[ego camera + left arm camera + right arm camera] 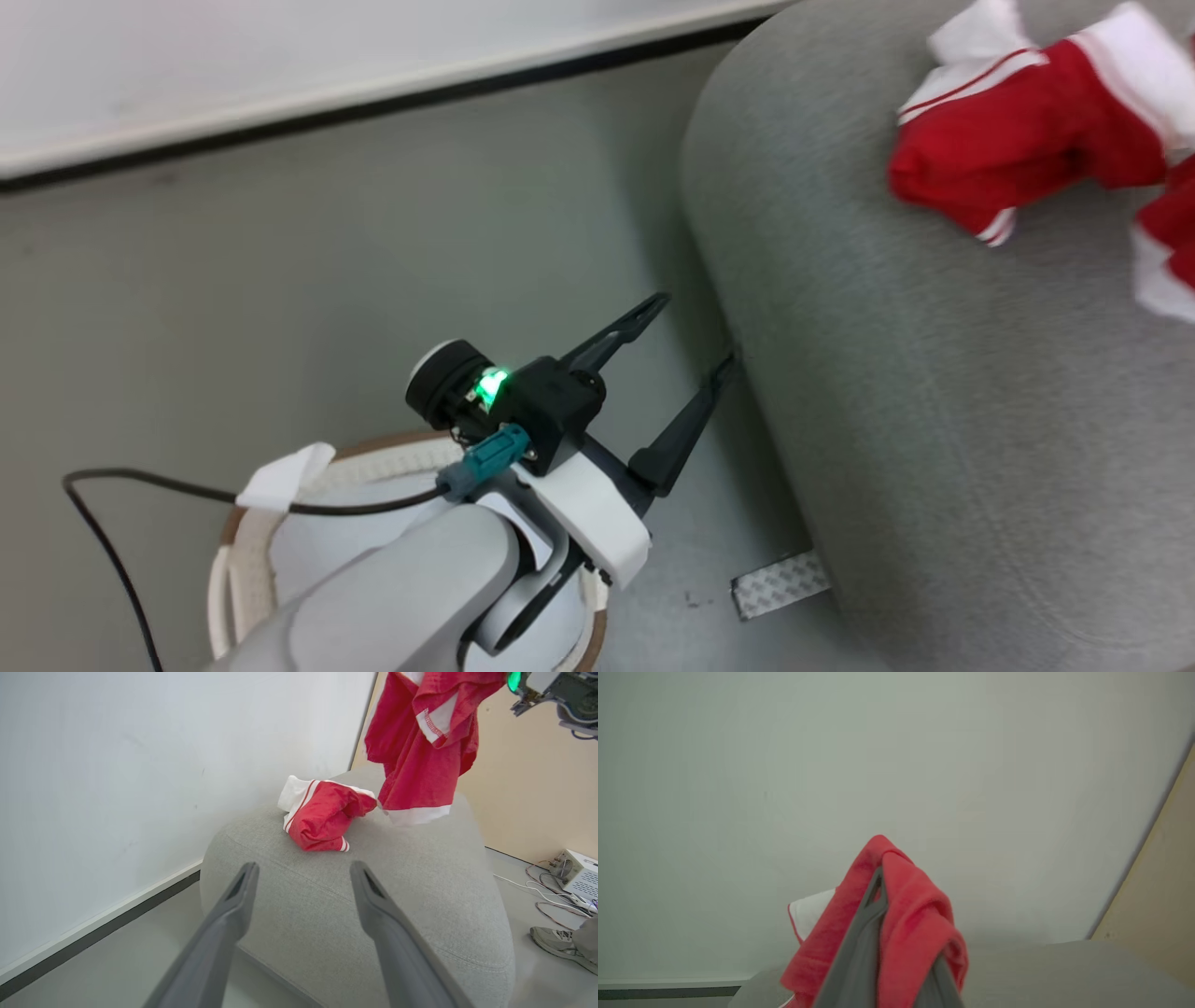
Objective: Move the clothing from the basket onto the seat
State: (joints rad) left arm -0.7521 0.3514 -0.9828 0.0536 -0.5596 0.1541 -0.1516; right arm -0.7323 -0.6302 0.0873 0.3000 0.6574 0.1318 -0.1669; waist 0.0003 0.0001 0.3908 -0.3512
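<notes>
One piece of the red clothing [322,819] with white striped trim lies crumpled on the grey seat [420,896], also seen as clothing [1008,149] on the seat [934,392] in the head view. A second red garment [420,751] hangs above the seat, and my right gripper [880,872] is shut on it, the cloth draped over both fingers. My left gripper [695,329] is open and holds nothing, above the floor between the basket [373,459] and the seat's edge. Its fingers [233,914] point at the seat. My left arm hides most of the basket.
A white wall with a dark baseboard [373,103] runs behind the grey floor. A patterned metal plate [780,583] lies on the floor by the seat, and a black cable [140,481] trails from my left wrist. A person's shoe [556,942] and a white device with wires [577,872] are right of the seat.
</notes>
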